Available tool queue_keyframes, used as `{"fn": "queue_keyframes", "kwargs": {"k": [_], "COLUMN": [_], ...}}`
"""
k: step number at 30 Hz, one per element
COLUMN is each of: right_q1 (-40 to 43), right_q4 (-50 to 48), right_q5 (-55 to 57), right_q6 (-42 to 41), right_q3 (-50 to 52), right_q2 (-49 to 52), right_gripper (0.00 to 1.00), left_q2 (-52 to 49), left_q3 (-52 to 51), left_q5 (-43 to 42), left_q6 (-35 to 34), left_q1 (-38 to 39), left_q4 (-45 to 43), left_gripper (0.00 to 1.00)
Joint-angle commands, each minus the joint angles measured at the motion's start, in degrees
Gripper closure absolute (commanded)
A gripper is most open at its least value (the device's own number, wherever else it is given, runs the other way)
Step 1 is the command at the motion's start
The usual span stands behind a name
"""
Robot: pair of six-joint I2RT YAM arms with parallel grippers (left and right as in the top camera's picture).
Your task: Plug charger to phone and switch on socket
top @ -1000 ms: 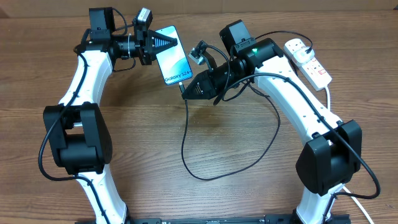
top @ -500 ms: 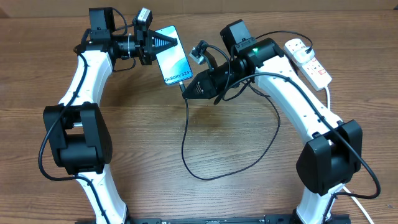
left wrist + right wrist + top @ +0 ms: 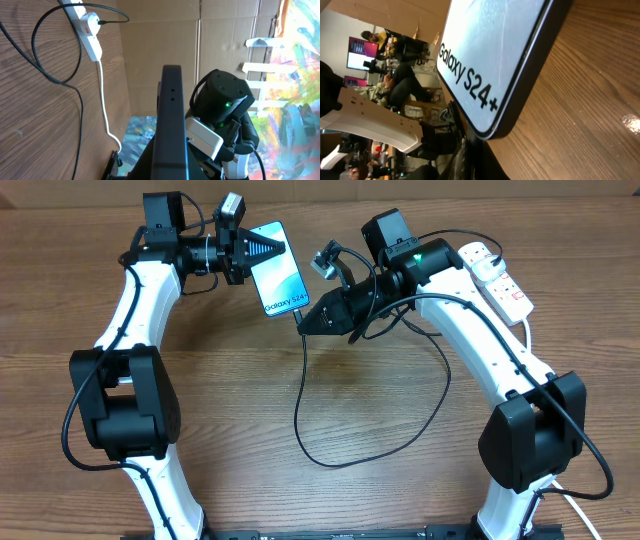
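The phone (image 3: 281, 278) is held off the table, blue screen up, "Galaxy" text at its near end. My left gripper (image 3: 278, 248) is shut on its far left edge; the left wrist view shows the phone (image 3: 170, 120) edge-on between the jaws. My right gripper (image 3: 302, 325) is shut on the free end of the charger (image 3: 297, 410), its tip at the phone's near end. The right wrist view shows that phone (image 3: 490, 50) end just above my right gripper (image 3: 487, 150); the connector itself is hidden. The black cable loops over the table to the white socket (image 3: 497, 278).
The socket (image 3: 91, 35) lies at the table's far right edge, with a thick white cord (image 3: 106, 115) running off. The cable's loop spreads across the middle of the wooden table (image 3: 370, 400). Both arm bases stand at the near edge.
My right gripper has shifted slightly up and right, closer to the phone's near end, carrying the cable end with it. The left arm and the phone have not moved.
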State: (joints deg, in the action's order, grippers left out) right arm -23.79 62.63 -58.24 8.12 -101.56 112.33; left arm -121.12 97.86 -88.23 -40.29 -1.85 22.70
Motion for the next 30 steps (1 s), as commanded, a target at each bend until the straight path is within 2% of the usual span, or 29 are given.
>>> {"fn": "queue_keyframes", "kwargs": {"k": [1, 16, 30], "right_q1": [-0.20, -1.70, -1.70], "right_q4": [0.42, 2.19, -0.33], "right_q5": [-1.44, -1.40, -1.44], "right_q6": [0.28, 0.28, -0.81], "right_q3": [-1.70, -1.68, -1.70], "right_q2": [-1.33, -1.33, -1.33], "right_gripper": [0.96, 0.96, 0.96], "left_q2": [0.37, 0.37, 0.37], "left_q3": [0.87, 0.87, 0.87], "left_q5": [-2.45, -2.47, -2.47], "left_q6": [1.11, 1.09, 1.77], "left_q1": [0.00, -0.07, 0.00], "left_q4": [-0.11, -0.28, -0.28], "left_gripper": [0.96, 0.96, 0.96]}}
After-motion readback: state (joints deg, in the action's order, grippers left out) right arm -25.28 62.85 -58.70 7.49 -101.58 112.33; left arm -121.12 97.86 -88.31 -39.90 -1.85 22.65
